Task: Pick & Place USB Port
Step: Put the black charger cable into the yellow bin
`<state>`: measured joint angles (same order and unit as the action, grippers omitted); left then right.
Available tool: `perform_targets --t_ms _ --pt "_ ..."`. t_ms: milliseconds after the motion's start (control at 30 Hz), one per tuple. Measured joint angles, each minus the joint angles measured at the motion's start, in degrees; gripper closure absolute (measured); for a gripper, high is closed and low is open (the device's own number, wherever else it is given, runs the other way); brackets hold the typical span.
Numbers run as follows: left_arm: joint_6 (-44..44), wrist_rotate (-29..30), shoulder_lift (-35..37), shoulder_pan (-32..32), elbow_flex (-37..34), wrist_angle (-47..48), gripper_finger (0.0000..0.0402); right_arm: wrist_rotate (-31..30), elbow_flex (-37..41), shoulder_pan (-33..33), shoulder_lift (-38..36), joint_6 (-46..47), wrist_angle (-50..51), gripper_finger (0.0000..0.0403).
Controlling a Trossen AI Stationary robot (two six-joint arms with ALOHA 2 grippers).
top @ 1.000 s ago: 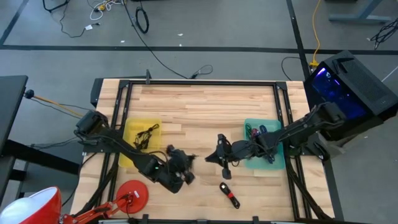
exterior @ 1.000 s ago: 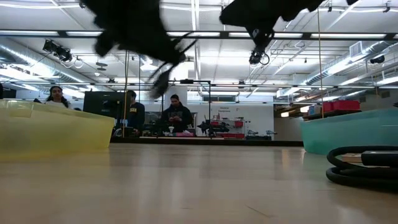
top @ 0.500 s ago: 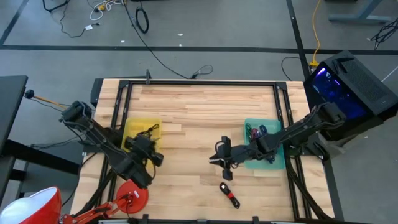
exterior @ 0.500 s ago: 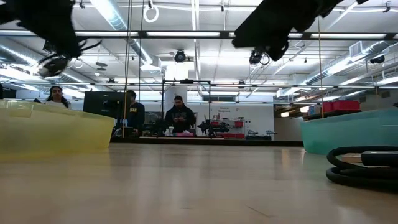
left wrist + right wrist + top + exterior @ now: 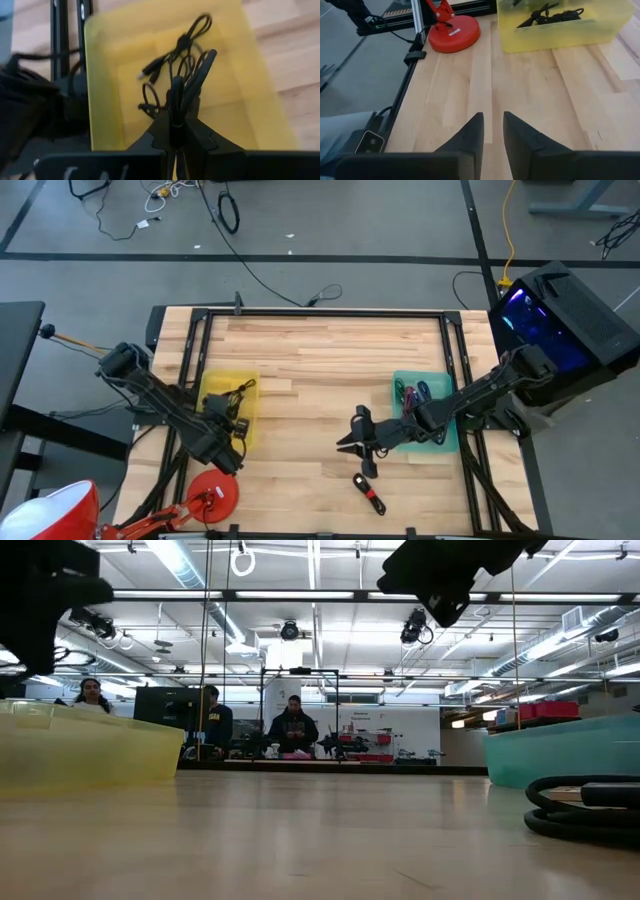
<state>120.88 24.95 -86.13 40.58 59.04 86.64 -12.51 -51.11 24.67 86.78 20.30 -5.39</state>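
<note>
Several black USB cables (image 5: 232,395) already lie in the yellow plastic bin (image 5: 247,426) at left; left gripper (image 5: 226,427), over that bin, is clenched on another black cable (image 5: 176,95), which a second ago hung above mid-table; right gripper (image 5: 357,442), slightly parted and empty, has drifted nearer; one black-and-red cable (image 5: 369,493) waits near, more in the teal bin (image 5: 399,382).

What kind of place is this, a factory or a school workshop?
It looks more like a robotics lab or open workshop. Two robot arms work at a wooden table holding a yellow bin of cables, and people sit at desks under exposed ceiling ducts.
</note>
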Motion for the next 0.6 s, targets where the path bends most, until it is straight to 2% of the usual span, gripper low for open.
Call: perform_targets --t_ms 300,600 --pt "-0.2 -3.6 0.0 0.1 -4.3 -5.0 0.0365 0.0 0.0 0.0 0.0 -0.4 -0.2 0.0327" --pt "-1.2 -2.4 0.3 -0.3 -4.3 -4.3 0.0185 -0.1 0.0 0.0 0.0 -1.3 -0.2 0.0327"
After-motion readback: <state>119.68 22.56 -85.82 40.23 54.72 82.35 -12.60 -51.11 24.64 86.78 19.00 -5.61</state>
